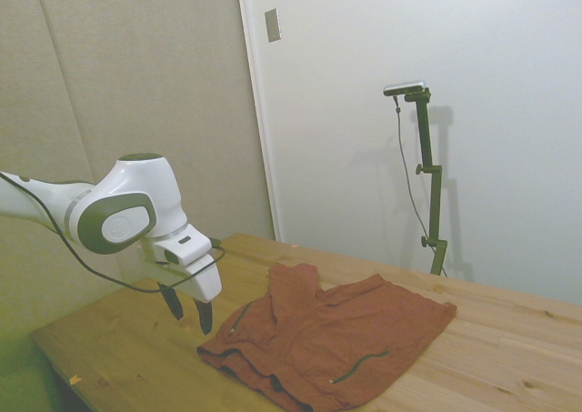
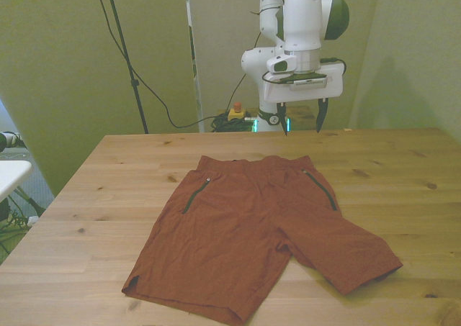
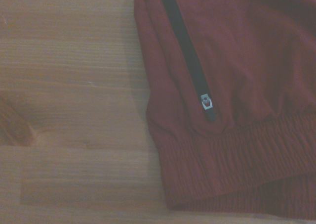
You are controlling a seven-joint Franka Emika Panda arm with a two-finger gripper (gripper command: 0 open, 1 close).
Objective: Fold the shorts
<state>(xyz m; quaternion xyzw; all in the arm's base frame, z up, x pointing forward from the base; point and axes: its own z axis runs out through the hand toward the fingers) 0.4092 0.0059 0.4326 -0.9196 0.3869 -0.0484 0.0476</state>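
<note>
The shorts [image 2: 261,229] lie flat on the table [image 2: 108,196], legs pointing away from the robot. The gripper [image 2: 302,116] hangs above the waistband corner on the front view's right, fingers apart and, I think, empty.

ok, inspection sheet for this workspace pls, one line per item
Surface: wooden table, bare around the cloth.
Job's things: shorts spread flat, unfolded, waistband toward the robot; zip pocket visible in the wrist view.
Clutter: nothing seen on the table.
Gripper: gripper open, empty, above the waistband's edge, not touching the shorts.
Cables: black cable hanging along the arm; cables on the floor behind the table.
Surroundings: plain walls, a door.
</note>
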